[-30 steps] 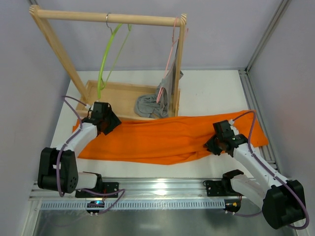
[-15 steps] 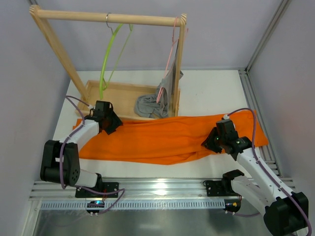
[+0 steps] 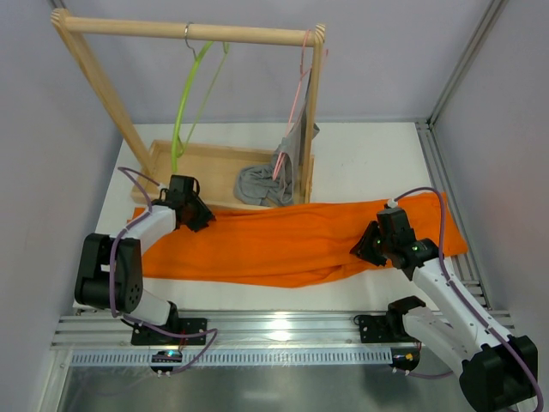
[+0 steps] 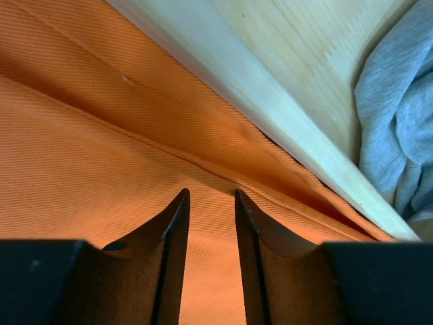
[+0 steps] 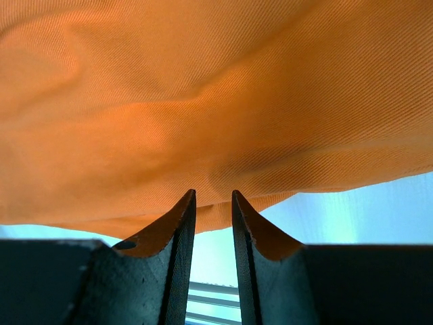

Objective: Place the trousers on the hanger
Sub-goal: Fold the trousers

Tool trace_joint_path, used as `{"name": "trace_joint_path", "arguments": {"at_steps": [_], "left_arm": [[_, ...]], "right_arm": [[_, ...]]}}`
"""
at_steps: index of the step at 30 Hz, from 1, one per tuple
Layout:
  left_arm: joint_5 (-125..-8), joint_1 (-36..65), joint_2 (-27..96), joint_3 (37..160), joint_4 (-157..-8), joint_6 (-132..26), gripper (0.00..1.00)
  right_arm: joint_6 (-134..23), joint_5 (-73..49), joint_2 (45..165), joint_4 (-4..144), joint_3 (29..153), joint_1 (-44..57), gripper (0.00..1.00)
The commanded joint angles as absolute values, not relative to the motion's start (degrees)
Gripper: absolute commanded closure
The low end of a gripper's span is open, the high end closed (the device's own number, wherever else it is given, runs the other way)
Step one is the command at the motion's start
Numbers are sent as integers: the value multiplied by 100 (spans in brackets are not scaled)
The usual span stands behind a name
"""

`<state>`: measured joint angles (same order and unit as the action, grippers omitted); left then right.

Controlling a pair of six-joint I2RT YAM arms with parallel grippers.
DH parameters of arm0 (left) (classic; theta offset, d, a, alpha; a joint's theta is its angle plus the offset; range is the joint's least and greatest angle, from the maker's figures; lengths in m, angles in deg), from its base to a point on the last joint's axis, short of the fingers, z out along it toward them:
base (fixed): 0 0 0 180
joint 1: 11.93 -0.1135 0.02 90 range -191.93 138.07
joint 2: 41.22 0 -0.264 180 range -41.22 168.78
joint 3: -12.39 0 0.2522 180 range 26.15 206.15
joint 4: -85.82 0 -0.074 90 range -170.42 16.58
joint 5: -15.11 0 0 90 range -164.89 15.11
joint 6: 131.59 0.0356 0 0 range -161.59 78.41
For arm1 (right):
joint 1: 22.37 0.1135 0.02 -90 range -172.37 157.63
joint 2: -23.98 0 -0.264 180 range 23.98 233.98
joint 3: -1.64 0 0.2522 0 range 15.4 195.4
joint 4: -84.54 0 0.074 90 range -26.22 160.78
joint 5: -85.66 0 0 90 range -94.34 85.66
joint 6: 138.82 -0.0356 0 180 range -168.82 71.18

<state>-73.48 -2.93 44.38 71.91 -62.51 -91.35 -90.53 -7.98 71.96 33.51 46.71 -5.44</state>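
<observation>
Where the trousers (image 3: 292,245) lie, they are spread flat across the white table (image 3: 369,163), long side running left to right, in front of both arm bases. Their far edge runs up against the near rim of a shallow wooden tray (image 3: 214,163). The lime-green hanger (image 3: 184,112) hangs by its metal hook from the top rail of a wooden rack (image 3: 189,32), left of the rail's middle, over the tray's left part and well apart from the trousers. A pink hanger (image 3: 300,103) hangs at the rail's right end beside the right post and carries a grey garment (image 3: 266,180), whose lower part pools in the tray's right corner. The left gripper (image 4: 211,193) is down on the trousers' far left part, just short of the tray rim. Its jaws are narrowly apart, the cloth showing flat through the slim gap and a seam crossing at the tips. In the left wrist view the tray's pale rim crosses directly beyond the fingertips, with the grey garment behind it at right. The right gripper (image 5: 212,193) sits at the trousers' near edge toward the right end. Its jaws are narrow, the tips hover above the cloth near the hem and table shows through the gap, and no cloth is pinched. Purple cables loop along both arms.
</observation>
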Motion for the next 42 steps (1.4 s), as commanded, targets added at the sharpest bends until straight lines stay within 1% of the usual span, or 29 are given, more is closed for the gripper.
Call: {"name": "trace_joint_path", "arguments": {"at_steps": [1,3,6,8,10,12,18,27,32,34,35,36,37,38,39,40,42], "left_arm": [[-7251,-288,4421,7379,-6600,-9230,68],[-7234,-279,4394,7379,-6653,-9257,71],[-7242,-279,4394,7397,-6653,-9266,73],[-7251,-270,4421,7414,-6636,-9257,71],[-7260,-279,4421,7406,-6635,-9292,65],[-7286,-279,4377,7344,-6653,-9353,62],[-7365,-279,4271,7274,-6697,-9468,60],[-7357,-226,4271,7300,-6732,-9538,59],[-7295,-200,4473,7309,-6785,-9556,59],[-7251,-156,4517,7300,-6837,-9565,63],[-7225,-147,4552,7300,-6846,-9556,67],[-7207,-138,4552,7300,-6873,-9564,77],[-7155,-112,4553,7300,-6890,-9573,82],[-7163,-103,4509,7309,-6890,-9582,93],[-7163,-94,4465,7318,-6890,-9591,97],[-7198,-77,4421,7335,-6856,-9608,100],[-7233,-42,4281,7414,-6838,-9617,99]], "right_arm": [[-8898,-847,7117,3554,4739,-506,69],[-8898,-882,7135,3615,4695,-497,69],[-8898,-943,7152,3668,4642,-497,69],[-8898,-961,7153,3686,4607,-497,69],[-8898,-970,7144,3712,4590,-497,69],[-8916,-979,7135,3738,4555,-497,69],[-8951,-1032,7135,3809,4449,-505,69],[-8951,-1049,7135,3844,4440,-497,69],[-8960,-1067,7144,3870,4422,-505,69],[-8951,-1067,7135,3853,4431,-497,69],[-8951,-1058,7135,3861,4440,-505,69],[-8960,-1049,7126,3844,4440,-506,69],[-8951,-1049,7126,3853,4440,-506,69],[-8960,-1040,7126,3853,4449,-497,69],[-8951,-1040,7135,3853,4449,-497,69],[-8951,-1023,7144,3861,4449,-505,69],[-8960,-1032,7161,3879,4449,-506,69]]}}
